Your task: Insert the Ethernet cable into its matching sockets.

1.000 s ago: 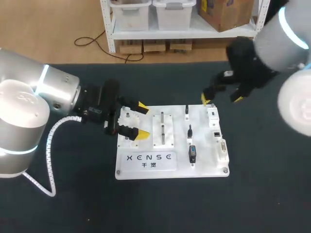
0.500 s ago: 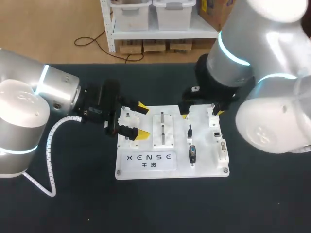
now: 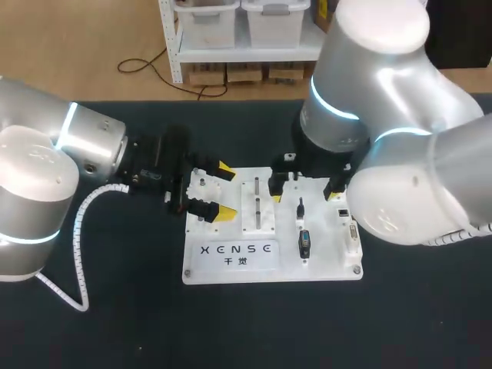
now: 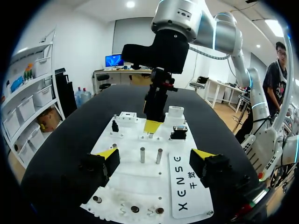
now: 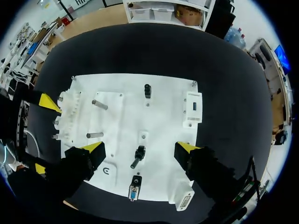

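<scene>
Hovering directly above a short black plug (image 5: 138, 155) that is standing near the middle of the white plastic practice board (image 3: 231, 265), the right gripper (image 5: 139, 150) is spreading its yellow-tipped fingers wide. One finger is sitting on each side of the plug, and neither is touching it. I judge this plug to be the Ethernet cable's end, though it is too small to be sure, and the straddle to be a line-up for a pinch from above. A small dark port (image 3: 342, 211), its likely socket, is lying at 3 o'clock from the plug, near the board's edge.

The left gripper (image 3: 224, 192) is hanging at the board's 9 o'clock end, also released and empty, just idle.

Counting:
- **Black plugs:** three are standing on the board. The middle one has another plug (image 5: 147, 89) at 12 o'clock and a blue-faced connector (image 5: 134, 191) at 6 o'clock.
- **Steel pegs:** two steel pegs (image 5: 96, 103) are rising at 9 o'clock.
- **Grippers:** there are two, with four yellow tips between them.
</scene>
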